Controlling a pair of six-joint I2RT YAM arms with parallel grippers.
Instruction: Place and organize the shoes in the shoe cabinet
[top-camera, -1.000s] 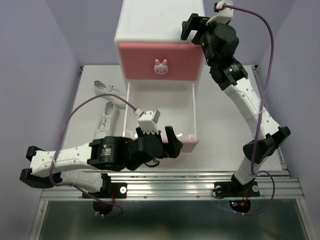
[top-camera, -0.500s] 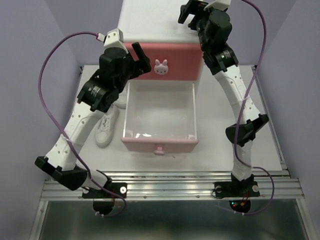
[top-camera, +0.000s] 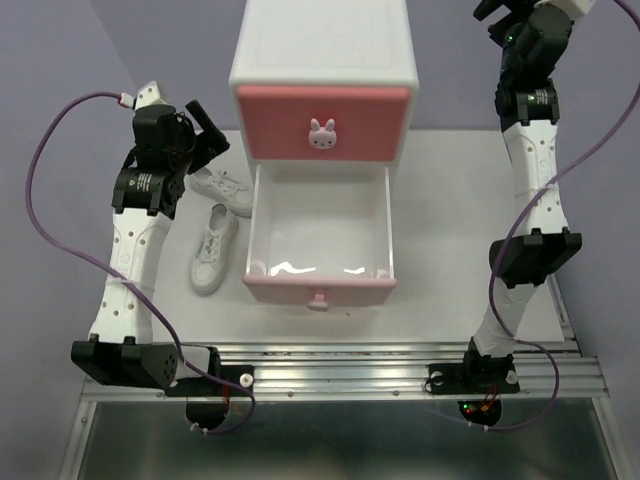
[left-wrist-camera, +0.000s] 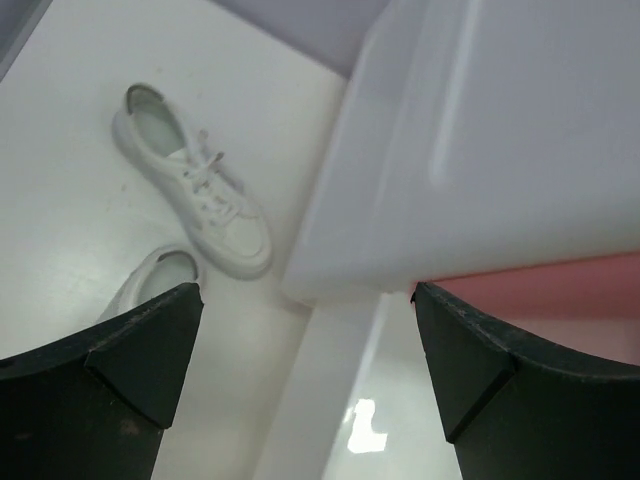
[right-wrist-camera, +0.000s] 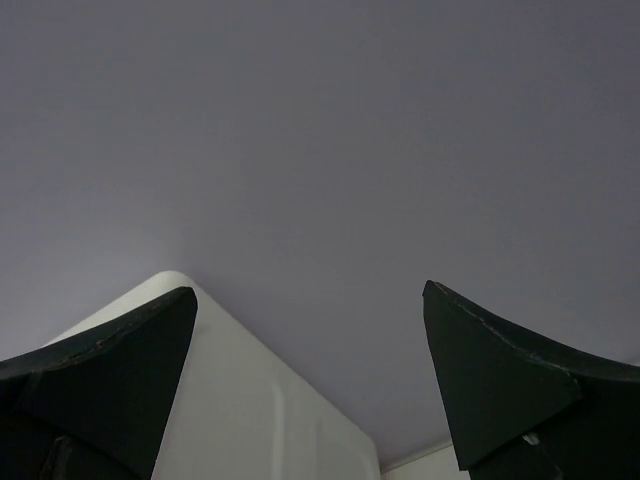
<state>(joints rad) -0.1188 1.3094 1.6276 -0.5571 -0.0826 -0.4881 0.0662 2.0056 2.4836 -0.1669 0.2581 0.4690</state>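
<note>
The shoe cabinet (top-camera: 320, 50) stands at the back, its darker pink upper drawer (top-camera: 322, 110) shut. Its lower drawer (top-camera: 320, 225) is pulled out and holds nothing. Two white shoes lie on the table left of the drawer, one (top-camera: 222, 188) angled at the back, one (top-camera: 213, 250) nearer. My left gripper (top-camera: 205, 128) hangs open above the rear shoe, apart from it. In the left wrist view the gripper (left-wrist-camera: 305, 340) frames that shoe (left-wrist-camera: 195, 185), the other shoe's heel (left-wrist-camera: 150, 280) and the cabinet corner (left-wrist-camera: 480, 150). My right gripper (top-camera: 492, 20) is raised, open, to the right of the cabinet.
The right wrist view shows its open gripper (right-wrist-camera: 310, 340) facing the purple wall (right-wrist-camera: 350, 130), with a white cabinet corner (right-wrist-camera: 230, 400) at the lower left. The white table (top-camera: 460, 220) ends at a metal rail (top-camera: 340, 375) by the arm bases.
My left arm swung from the drawer's front up and back to the left, over the white shoes. My right arm lifted away from the cabinet top toward the right. Both grippers stayed open.
</note>
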